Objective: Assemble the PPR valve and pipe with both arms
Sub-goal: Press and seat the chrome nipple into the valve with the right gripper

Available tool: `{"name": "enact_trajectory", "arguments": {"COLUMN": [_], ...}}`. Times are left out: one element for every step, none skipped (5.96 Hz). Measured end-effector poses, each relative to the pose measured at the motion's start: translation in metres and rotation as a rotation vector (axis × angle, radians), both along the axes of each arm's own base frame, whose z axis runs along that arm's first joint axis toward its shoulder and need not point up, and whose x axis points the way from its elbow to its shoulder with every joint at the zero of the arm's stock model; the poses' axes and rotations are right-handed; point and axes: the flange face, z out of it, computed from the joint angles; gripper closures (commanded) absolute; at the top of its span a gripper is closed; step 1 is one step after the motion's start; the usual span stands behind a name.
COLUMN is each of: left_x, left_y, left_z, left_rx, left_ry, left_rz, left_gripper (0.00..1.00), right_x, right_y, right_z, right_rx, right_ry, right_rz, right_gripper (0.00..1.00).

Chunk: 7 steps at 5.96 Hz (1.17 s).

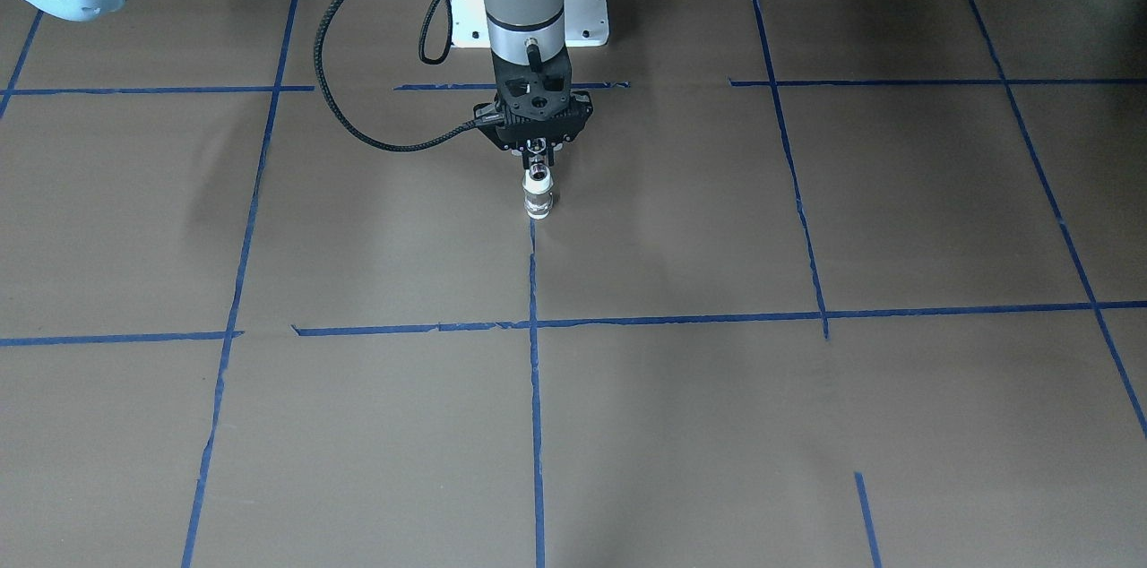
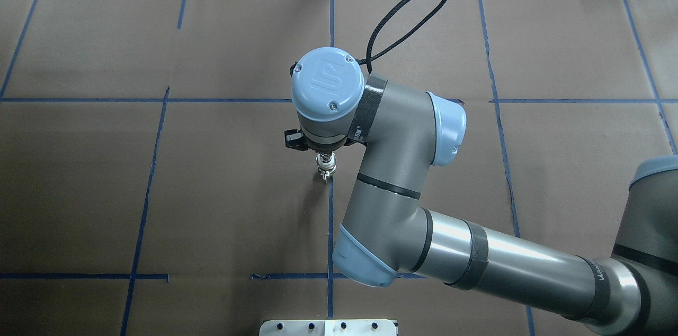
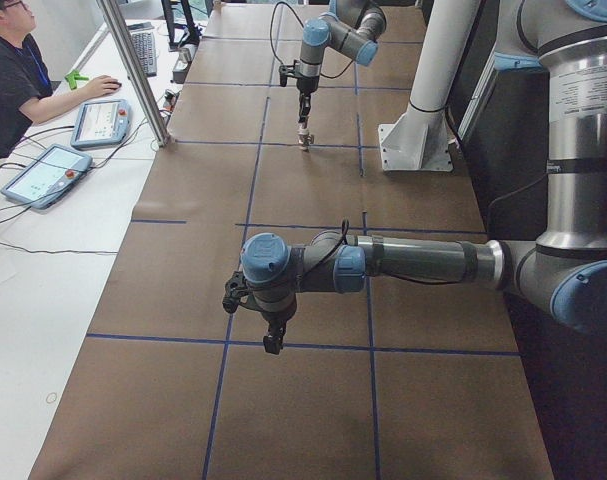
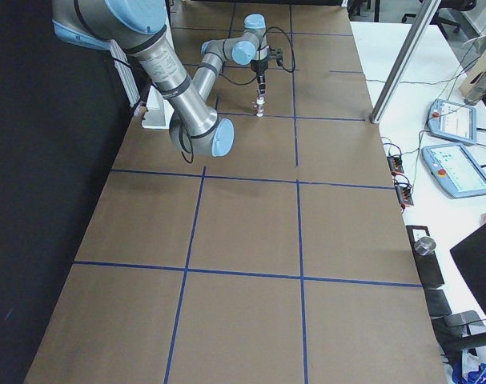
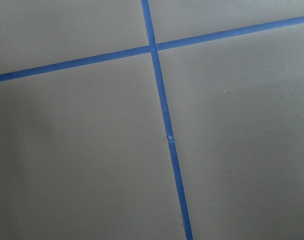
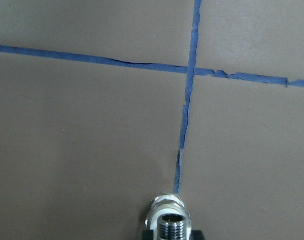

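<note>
Valve (image 1: 538,194) vertical in right gripper (image 1: 536,159)

The table wears brown paper (image 1: 681,219) — matt, smooth, faintly creased at the seams. The blue tape (image 1: 536,389) stuck on it looks papery and dull, and its edges are ragged in places. The valve (image 1: 538,193) has a shiny silver metal body, and its threaded end (image 6: 171,227) is bright polished metal. The right arm (image 2: 392,156) is satin grey metal with smooth, slightly shiny light-blue plastic caps (image 2: 328,84). The right gripper (image 1: 536,158) is matt black plastic — its cable (image 1: 332,93) has a woven black sleeve.
</note>
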Motion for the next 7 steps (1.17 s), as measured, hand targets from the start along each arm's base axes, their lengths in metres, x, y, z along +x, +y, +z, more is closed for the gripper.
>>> {"name": "enact_trajectory", "arguments": {"left_x": [0.0,0.0,0.0,0.0,0.0,0.0,0.0], "left_y": [0.0,0.0001,0.0001,0.0001,0.0001,0.0001,0.0002], "left_z": [0.0003,0.0005,0.0007,0.0007,0.0007,0.001,0.0016], "left_rx": [-0.001,-0.001,-0.001,-0.001,-0.001,-0.002,-0.002], "left_ry": [0.0,0.0,0.0,0.0,0.0,0.0,0.0], "left_rz": [0.0,0.0,0.0,0.0,0.0,0.0,0.001], "left_gripper": [0.0,0.0,0.0,0.0,0.0,0.0,0.0], "right_x": [-0.0027,-0.0055,-0.0071,-0.0081,-0.0094,-0.0108,-0.0122], "right_y": [0.0012,0.0017,0.0016,0.0013,0.0012,0.0013,0.002], "right_z": [0.0018,0.0042,0.0056,0.0067,0.0082,0.0097,0.011], "right_rx": [0.003,0.003,0.004,0.005,0.005,0.004,0.008], "right_ry": [0.006,0.013,0.017,0.02,0.023,0.026,0.03], "right_rz": [0.0,-0.001,0.0,0.001,0.001,0.0,-0.005], "right_gripper": [1.0,1.0,1.0,1.0,1.0,1.0,1.0]}}
